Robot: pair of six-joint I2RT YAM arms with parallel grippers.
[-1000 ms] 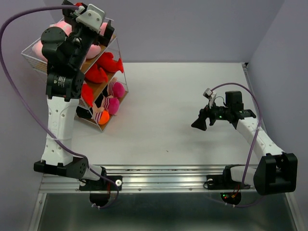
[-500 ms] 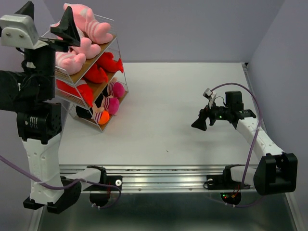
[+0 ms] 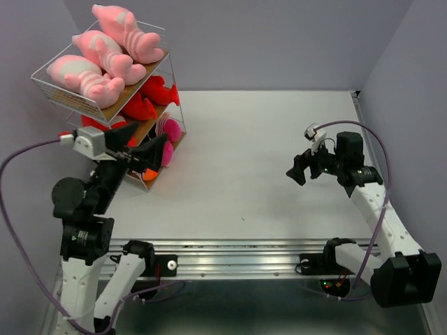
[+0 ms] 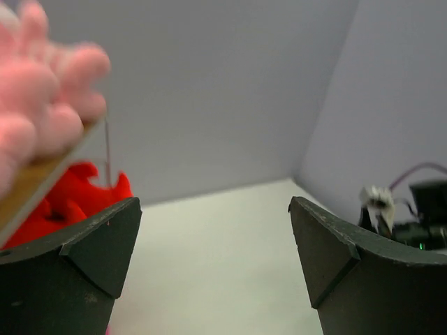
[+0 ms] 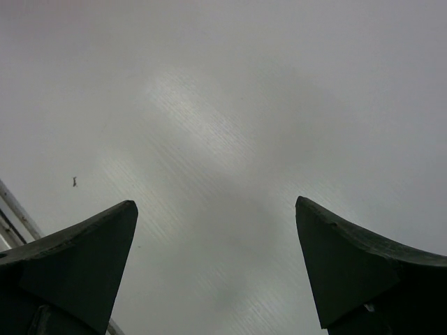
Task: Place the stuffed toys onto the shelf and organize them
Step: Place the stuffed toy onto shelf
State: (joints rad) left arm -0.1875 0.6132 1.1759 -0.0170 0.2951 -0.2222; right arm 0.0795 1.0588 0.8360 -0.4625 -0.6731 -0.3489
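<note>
The shelf [image 3: 133, 93] stands at the table's back left. Three pink striped stuffed toys [image 3: 105, 52] lie on its top tier, red ones [image 3: 157, 91] on the middle tier, and pink striped dolls [image 3: 170, 129] show on the bottom tier, partly hidden. My left gripper [image 3: 148, 145] is open in front of the shelf, at about the top tier's height, holding nothing. In the left wrist view its gripper [image 4: 213, 202] frames bare table, with pink toys [image 4: 35, 118] and red toys [image 4: 70, 199] at the left. My right gripper [image 3: 297, 169] is open and empty over the table's right side; the right wrist view's gripper [image 5: 213, 202] shows only table.
A metal rail [image 3: 230, 251] runs along the near edge, with both arm bases on it. Purple walls close the back and the right side [image 3: 412, 84]. The right arm [image 4: 419, 227] appears at the right edge of the left wrist view.
The left arm has swung down from beside the shelf's top tier to in front of the shelf, still near that tier's height. The right arm shifted slightly right and back.
</note>
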